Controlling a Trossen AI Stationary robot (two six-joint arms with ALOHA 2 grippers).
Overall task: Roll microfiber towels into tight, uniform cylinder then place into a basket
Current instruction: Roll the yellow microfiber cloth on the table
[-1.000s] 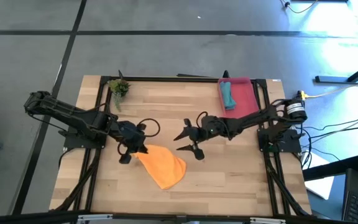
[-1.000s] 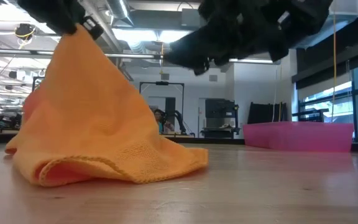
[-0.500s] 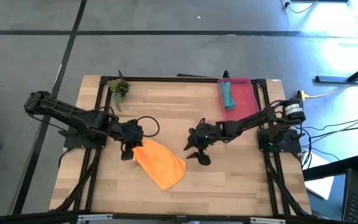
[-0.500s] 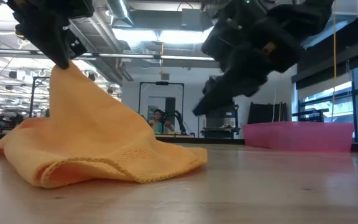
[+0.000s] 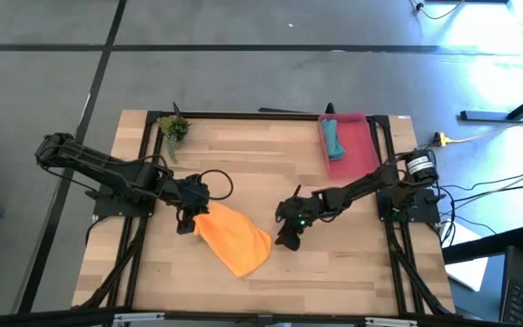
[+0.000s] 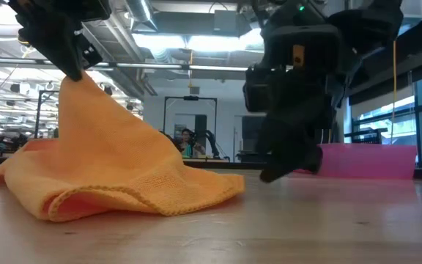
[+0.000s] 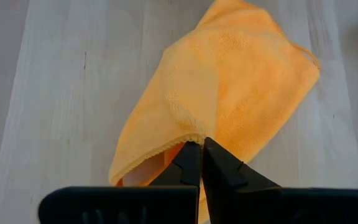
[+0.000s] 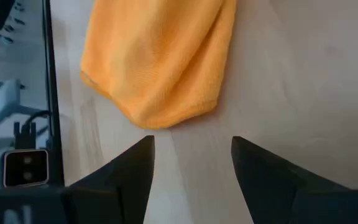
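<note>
The orange towel (image 5: 236, 240) lies bunched at the table's middle near side, its underside on the wood and one edge raised into a peak (image 6: 75, 82). My left gripper (image 5: 192, 221) is shut on that raised edge. My right gripper (image 5: 284, 241) hovers open just right of the towel, low over the table, its fingers (image 8: 143, 163) standing short of the towel's rounded end (image 8: 160, 118). The teal towel (image 5: 332, 138) lies rolled in the red-pink basket (image 5: 357, 136) at the far right. My left gripper pinches the orange towel's hemmed edge (image 7: 188, 138) between its two shut fingertips. The fingers slant down from the table's left side. The edge is lifted into a peak, the cloth drapes slack below it, and the rest lies on the table (image 6: 123, 198).
A small green plant (image 5: 174, 128) stands at the far left corner. Bare wood (image 5: 352, 245) stretches along the near right of the table, and between the towel and the basket. Black frame rails (image 5: 398, 263) run along both sides.
My right gripper has come down toward the table and toward the orange towel's right end, rolling about its own axis as it went. My left gripper has tipped, and the towel's held peak has sunk somewhat lower while the rest has stayed on the table.
</note>
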